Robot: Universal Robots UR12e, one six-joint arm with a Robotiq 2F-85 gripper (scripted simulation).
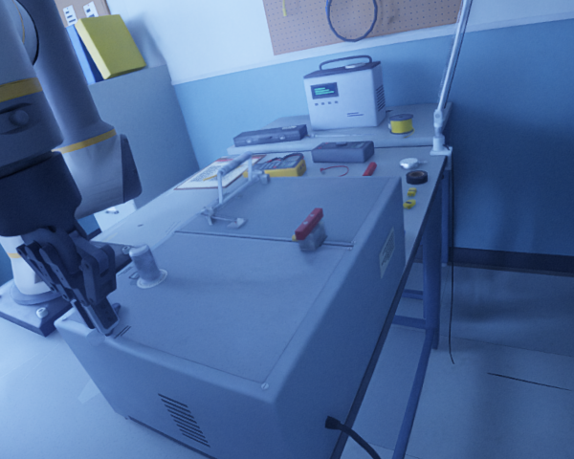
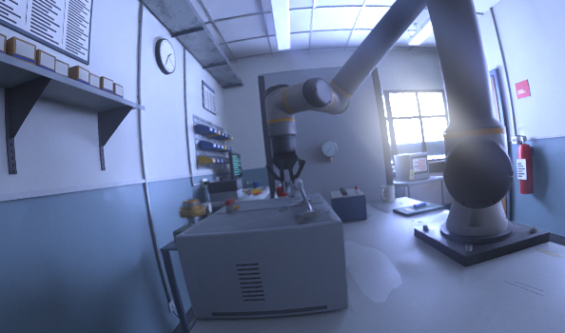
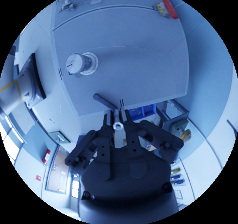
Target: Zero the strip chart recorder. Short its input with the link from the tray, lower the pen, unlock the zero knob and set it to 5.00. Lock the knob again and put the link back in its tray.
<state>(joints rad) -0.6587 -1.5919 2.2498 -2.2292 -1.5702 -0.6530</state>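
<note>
The zero knob (image 1: 146, 266) (image 3: 77, 63) stands on the recorder's top a short way inboard of its near corner, where my gripper (image 1: 102, 320) (image 3: 116, 115) (image 2: 285, 183) is closed on a pale lever-like part (image 3: 117, 127) at the recorder's edge. The knob is a ribbed grey cylinder on a round dial plate, with a dark index line on its cap. The red-topped link sits at a small grey block on the recorder's top. A pen-lift lever (image 1: 224, 220) (image 3: 78, 3) lies across the top from it. I can't make out the link's tray.
A white instrument case (image 1: 346, 96) with a carry handle stands at the back of the bench, beside a yellow wire spool (image 1: 401, 123), a multimeter (image 1: 281, 166) and a black tape roll (image 1: 416, 176). A lamp pole (image 1: 448, 79) is clamped to the bench's right edge.
</note>
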